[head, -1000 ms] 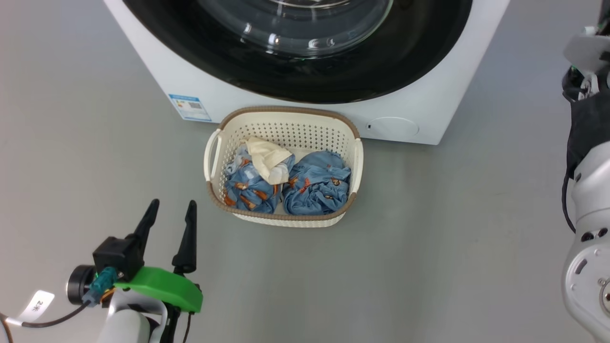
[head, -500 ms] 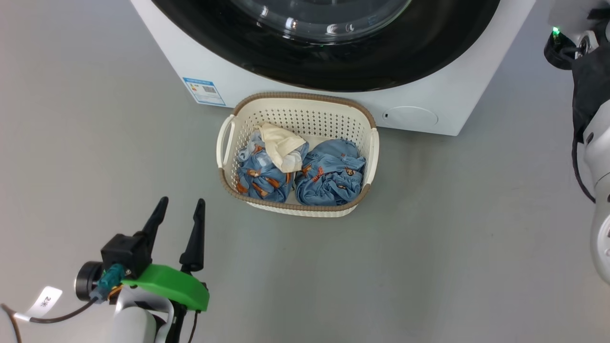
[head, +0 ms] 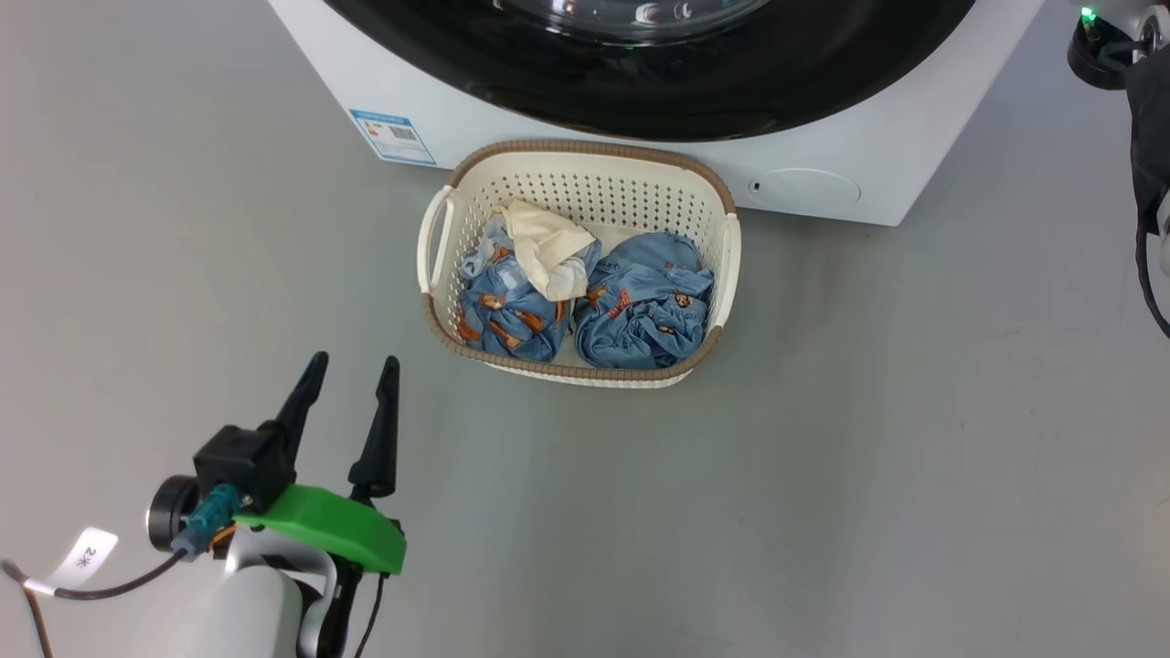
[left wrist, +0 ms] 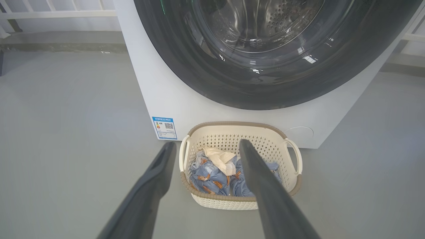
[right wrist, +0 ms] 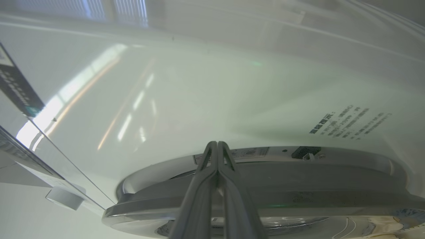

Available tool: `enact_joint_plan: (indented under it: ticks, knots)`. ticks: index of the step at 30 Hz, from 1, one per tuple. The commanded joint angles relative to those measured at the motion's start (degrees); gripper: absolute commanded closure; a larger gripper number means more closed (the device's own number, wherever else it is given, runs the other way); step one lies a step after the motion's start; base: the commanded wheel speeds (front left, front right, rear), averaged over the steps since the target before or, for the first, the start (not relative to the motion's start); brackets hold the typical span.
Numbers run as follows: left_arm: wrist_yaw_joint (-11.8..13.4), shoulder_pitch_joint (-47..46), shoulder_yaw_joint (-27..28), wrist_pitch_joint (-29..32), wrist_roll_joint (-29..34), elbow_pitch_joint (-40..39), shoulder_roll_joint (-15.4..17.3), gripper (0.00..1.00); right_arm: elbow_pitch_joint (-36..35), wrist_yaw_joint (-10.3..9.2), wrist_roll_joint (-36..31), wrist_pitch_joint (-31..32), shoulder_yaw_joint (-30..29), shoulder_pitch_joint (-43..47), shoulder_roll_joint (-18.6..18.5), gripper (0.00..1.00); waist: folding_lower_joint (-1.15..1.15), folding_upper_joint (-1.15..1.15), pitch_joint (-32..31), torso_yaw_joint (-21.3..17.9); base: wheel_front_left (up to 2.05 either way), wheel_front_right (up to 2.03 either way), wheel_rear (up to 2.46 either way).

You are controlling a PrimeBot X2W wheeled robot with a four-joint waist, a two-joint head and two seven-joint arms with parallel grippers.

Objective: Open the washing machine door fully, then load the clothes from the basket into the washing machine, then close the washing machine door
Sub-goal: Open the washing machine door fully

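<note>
The basket (head: 594, 192) of clothes (head: 644, 315) sits against the washing machine (head: 512, 123), ahead-right of the left claw (head: 355, 363), which hovers high, spread wide and empty. The right claw (right wrist: 217, 143) is pinched shut, holding nothing.

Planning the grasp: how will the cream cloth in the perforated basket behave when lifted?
The crumpled cream cloth is likely floppy: it lies in soft folds. Probably light, sitting atop the blue printed garments. It may drag one along, since they overlap.

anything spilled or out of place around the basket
Nothing stands out: the basket sits upright on the floor in front of the washing machine, with the clothes all bundled inside it and none spilled.
</note>
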Motion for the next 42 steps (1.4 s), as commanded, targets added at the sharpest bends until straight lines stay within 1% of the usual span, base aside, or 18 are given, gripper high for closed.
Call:
enact_joint_plan:
  ticks: [1, 10, 16, 24, 31, 42]
  knots:
    - [-0.1, -1.6, 2.3, -0.4, 0.2, -1.0, 1.0, 0.0, -1.1, 0.09, -0.5, 0.9, 0.2, -2.4, 0.8, 1.0, 0.0, 0.0, 0.4, 0.0, 0.0, 0.0, 0.0]
    - [-0.3, -2.4, 2.0, -0.4, -0.5, -0.9, 0.8, 0.0, -0.8, 0.09, -3.6, 4.2, -0.2, -2.8, 1.0, 1.0, 0.0, 0.0, 1.6, 0.2, 0.0, 0.0, 0.0]
    - [0.1, -2.7, 1.0, -0.4, -1.6, -1.0, 0.8, 0.0, -0.8, 0.09, -6.3, 6.7, -1.9, -3.4, 0.8, 1.0, 0.0, 0.0, 2.3, 0.7, 0.0, 0.0, 0.0]
    - [0.5, -2.8, 0.5, -0.4, -2.2, -0.9, 0.8, 0.0, -0.8, 0.09, -10.6, 7.8, -5.3, -4.7, 0.1, 1.0, 0.0, 0.0, 2.6, 1.2, 0.0, 0.0, 0.0]
    - [0.8, -3.0, -0.1, -0.4, -2.8, -1.0, 0.8, 0.0, -0.8, 0.09, -14.9, 8.2, -7.9, -5.8, 0.3, 1.0, 0.0, 0.0, 3.3, 1.3, 0.0, 0.0, 0.0]
    - [1.4, -3.7, -1.6, -0.4, -4.2, -1.5, 0.8, 0.0, -0.8, 0.09, -23.0, 9.1, -13.9, -8.5, 0.8, 1.0, 0.0, 0.0, 4.9, 2.3, 0.0, 0.0, 0.0]
